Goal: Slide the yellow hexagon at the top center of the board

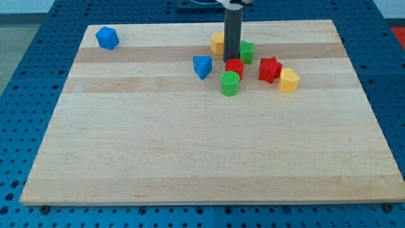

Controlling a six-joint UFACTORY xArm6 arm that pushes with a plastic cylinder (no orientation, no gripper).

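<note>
Yellow hexagon point(218, 43) sits near the board's top centre, partly hidden behind my rod, touching its left side. I carry no pincer, only the rod, so nothing is grasped. Nearest the view's bottom stands the green cylinder point(230, 83), then the yellow block point(288, 80) at the right beside the red star point(269, 68). The blue block point(202, 66) lies left of the red cylinder point(235, 66). My tip point(230, 61) meets the red cylinder's far edge. The green block point(246, 52) lies just right of the rod. Farthest, a blue cube point(107, 37) occupies the wooden board point(190, 152) top-left corner.
</note>
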